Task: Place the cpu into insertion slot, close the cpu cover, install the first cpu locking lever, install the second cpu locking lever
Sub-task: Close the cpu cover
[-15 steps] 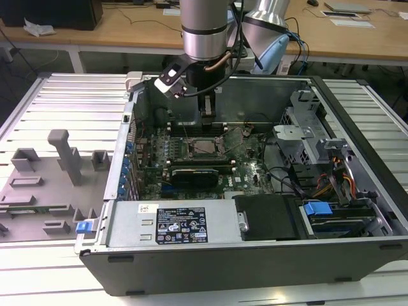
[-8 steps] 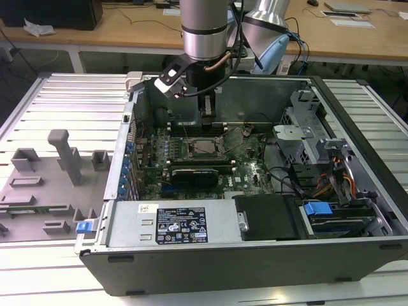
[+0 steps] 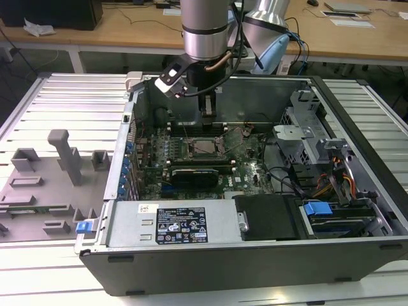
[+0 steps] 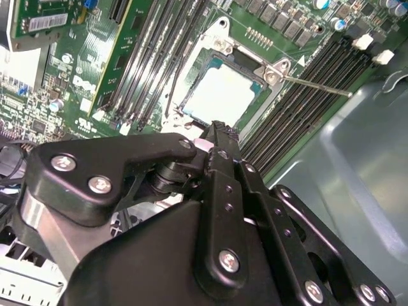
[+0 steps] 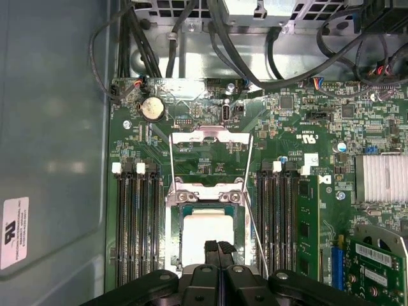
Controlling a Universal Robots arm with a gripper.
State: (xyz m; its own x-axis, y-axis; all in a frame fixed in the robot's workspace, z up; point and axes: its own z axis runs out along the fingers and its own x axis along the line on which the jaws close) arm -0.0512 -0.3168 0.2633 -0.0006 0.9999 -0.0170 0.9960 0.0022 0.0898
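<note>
Silvery cpu — in slot (cover open)

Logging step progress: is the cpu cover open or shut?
Open: the cpu cover is swung back, the cpu bare in the insertion slot.

A black label on the power supply, lower centre of the exterior view, bears print. None is legible.

The arm hangs straight down, its silver wrist upright. Below it the gripper points downward. In both wrist views its two black fingers meet at the tips, gripping nothing.
</note>
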